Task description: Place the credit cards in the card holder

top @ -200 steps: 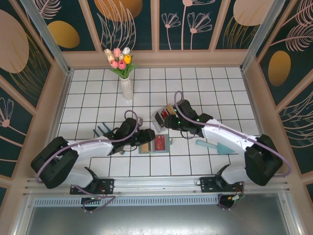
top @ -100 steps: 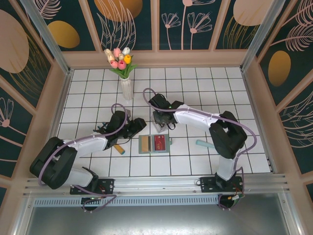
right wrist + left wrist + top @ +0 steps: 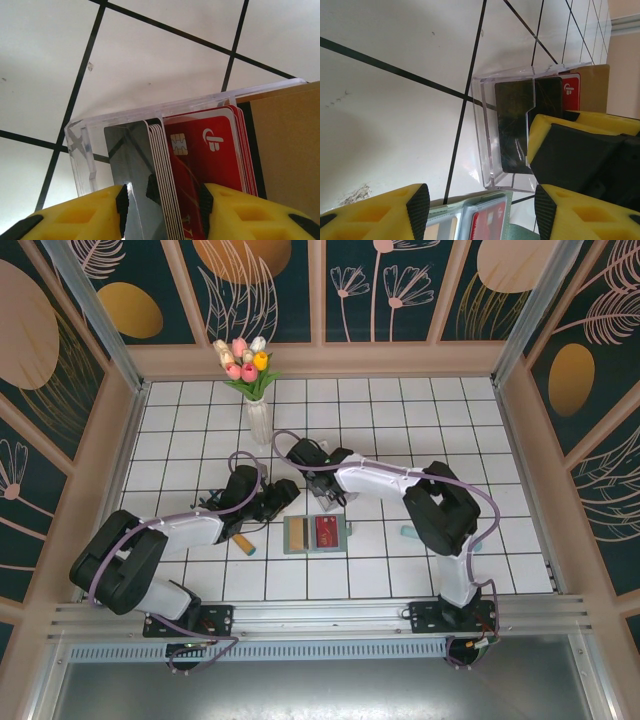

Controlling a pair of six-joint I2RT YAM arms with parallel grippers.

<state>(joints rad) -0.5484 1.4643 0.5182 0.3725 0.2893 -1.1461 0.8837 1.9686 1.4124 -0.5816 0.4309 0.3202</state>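
From above, the card holder [image 3: 346,534] lies open on the tiled surface [image 3: 400,420], with a red card [image 3: 325,532] and a tan card [image 3: 297,536] in its pockets. The left fingers [image 3: 283,497] sit just behind its left end and the right fingers [image 3: 320,490] just behind it.

The left wrist view shows a clear box [image 3: 490,135] holding a dark card [image 3: 512,120]. The left fingers are parted with nothing between them.

In the right wrist view, credit cards [image 3: 200,160] stand packed in the box. The right fingers flank part of the stack, but I cannot tell whether they pinch it.
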